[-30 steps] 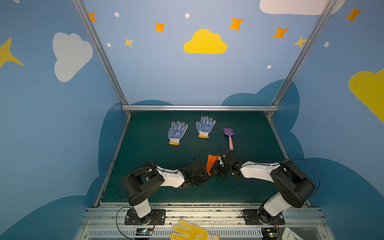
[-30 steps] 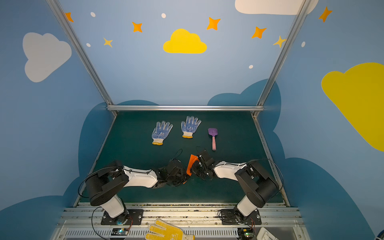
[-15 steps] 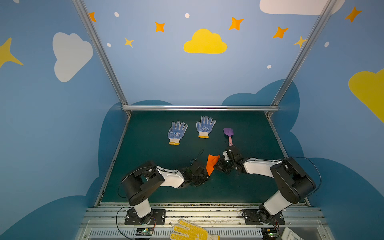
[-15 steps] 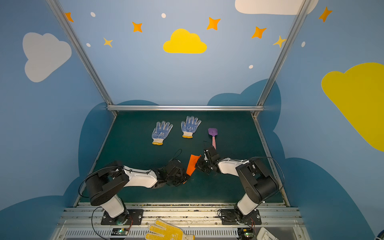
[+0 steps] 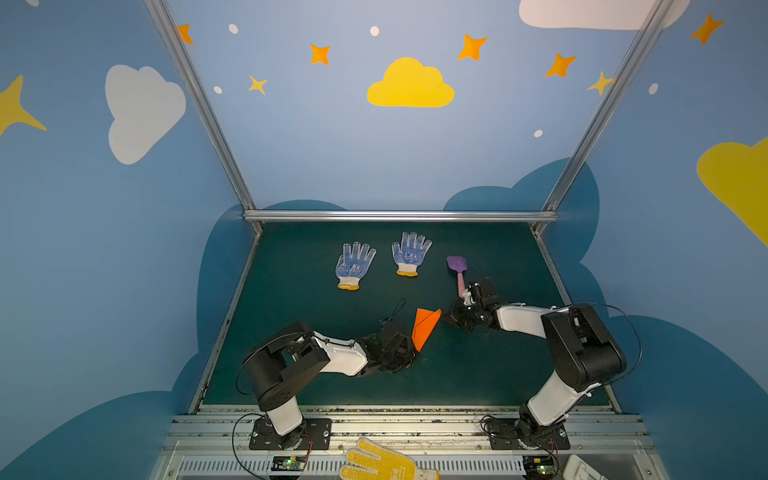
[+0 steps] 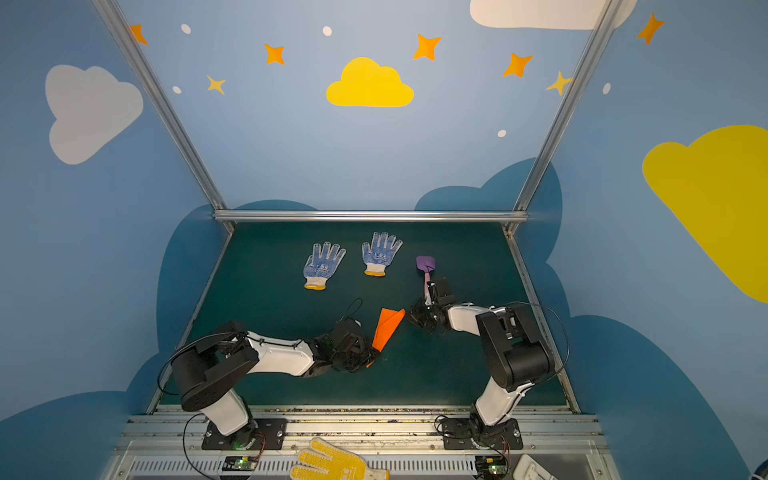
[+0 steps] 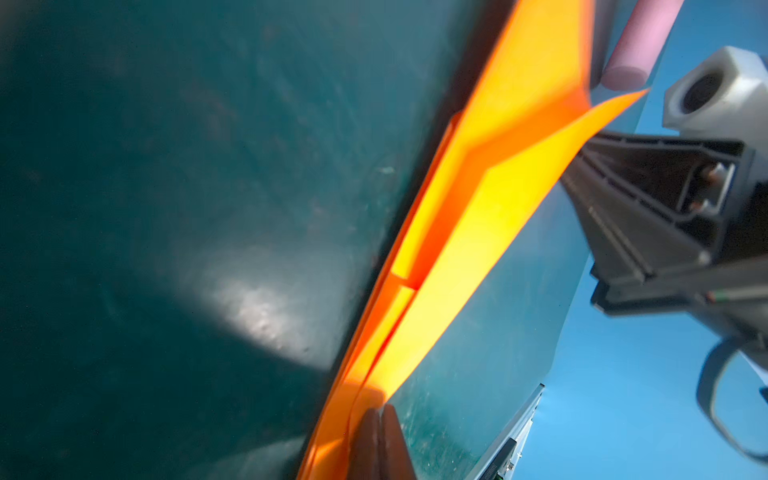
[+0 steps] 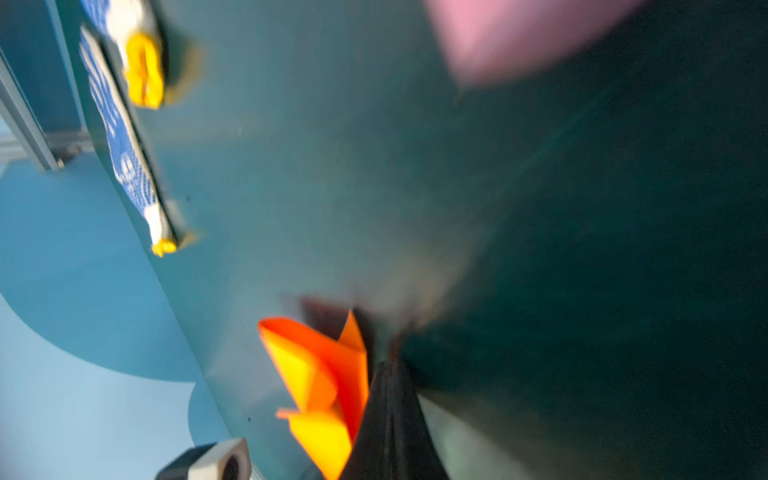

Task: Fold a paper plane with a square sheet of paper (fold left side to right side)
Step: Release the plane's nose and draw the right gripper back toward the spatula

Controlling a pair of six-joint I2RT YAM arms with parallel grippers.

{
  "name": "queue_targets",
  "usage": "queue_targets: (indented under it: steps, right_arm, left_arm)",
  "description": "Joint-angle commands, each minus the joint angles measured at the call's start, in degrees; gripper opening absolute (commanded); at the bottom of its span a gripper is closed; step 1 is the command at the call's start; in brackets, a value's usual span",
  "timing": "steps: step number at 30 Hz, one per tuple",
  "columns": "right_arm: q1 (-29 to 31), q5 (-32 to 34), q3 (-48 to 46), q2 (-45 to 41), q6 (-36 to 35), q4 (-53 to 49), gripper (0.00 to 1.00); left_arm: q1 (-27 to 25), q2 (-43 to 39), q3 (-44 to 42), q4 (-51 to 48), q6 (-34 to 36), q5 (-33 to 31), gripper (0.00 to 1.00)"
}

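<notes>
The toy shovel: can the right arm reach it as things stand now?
Probably yes. The toy shovel lies close beside the right gripper and nothing stands between them; the shut jaws would have to open first.

The right gripper (image 5: 449, 319) has drawn back, seemingly clear of the paper plane (image 5: 424, 330).

I count one paper plane (image 5: 424, 328). Two blue-dotted gloves mid-frame: left glove (image 5: 354, 266), right glove (image 5: 410, 254). One toy shovel (image 5: 458, 270). One yellow glove (image 5: 382, 463), bottom edge, off the bench (image 5: 291, 299). Two arms: left arm (image 5: 338, 359), right arm (image 5: 521, 320).
</notes>
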Motion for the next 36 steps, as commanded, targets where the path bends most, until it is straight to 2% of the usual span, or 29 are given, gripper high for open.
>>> queue_targets:
  steps: [1, 6, 10, 14, 19, 27, 36]
  right_arm:
    - [-3.9, 5.1, -0.1, 3.4, -3.1, -8.7, 0.0]
    - [-7.9, 1.3, 1.2, 1.9, -4.9, -9.6, 0.0]
    - [-7.6, -3.0, 0.3, -3.9, -6.7, -10.0, 0.0]
    - [-5.0, -8.1, -2.1, -10.3, -8.9, -9.8, 0.0]
    - [1.8, -8.9, -3.6, -15.9, -14.4, -11.0, 0.0]
    - [9.2, -6.9, 2.5, -9.6, -20.9, -13.7, 0.0]
    - [9.9, -3.5, 5.5, -2.0, -20.5, -12.1, 0.0]
  left_arm:
    - [0.8, 1.9, -2.2, -7.0, 0.5, -1.4, 0.03]
    - [1.5, 2.0, -1.4, -9.1, 3.4, -0.3, 0.03]
    - [3.0, 3.0, 2.4, -15.7, 10.5, 5.7, 0.03]
    - [4.8, 3.8, 5.3, -21.8, 16.8, 9.7, 0.03]
    - [6.8, 3.4, 7.3, -27.9, 22.6, 10.9, 0.03]
    - [8.6, 4.4, 8.5, -29.5, 24.8, 12.4, 0.03]
    - [8.6, 5.4, 8.5, -28.3, 24.3, 13.2, 0.03]
